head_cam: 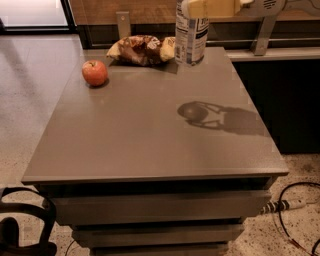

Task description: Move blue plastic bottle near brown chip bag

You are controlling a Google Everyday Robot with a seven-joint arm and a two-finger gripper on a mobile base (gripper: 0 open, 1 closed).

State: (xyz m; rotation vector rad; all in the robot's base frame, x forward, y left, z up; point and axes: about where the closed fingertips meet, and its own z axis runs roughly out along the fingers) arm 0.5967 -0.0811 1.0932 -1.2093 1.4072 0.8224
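Observation:
The blue plastic bottle (191, 39) is clear with a white-and-blue label; its cap is cut off by the top edge. My gripper (201, 7) is at the top edge, shut on the bottle's upper part, with one tan finger (215, 7) showing across it. The bottle hangs upright above the table; its shadow (194, 112) lies well in front on the tabletop. The brown chip bag (142, 49), dark brown with yellow ends, lies at the table's back edge. In this view the bottle appears just right of the bag's right end.
A red apple (94, 73) sits at the back left of the grey table (150, 145). A dark counter with a metal rail (265, 42) stands behind and to the right. Cables (292, 210) lie on the floor at the right, a black object (20, 225) at the lower left.

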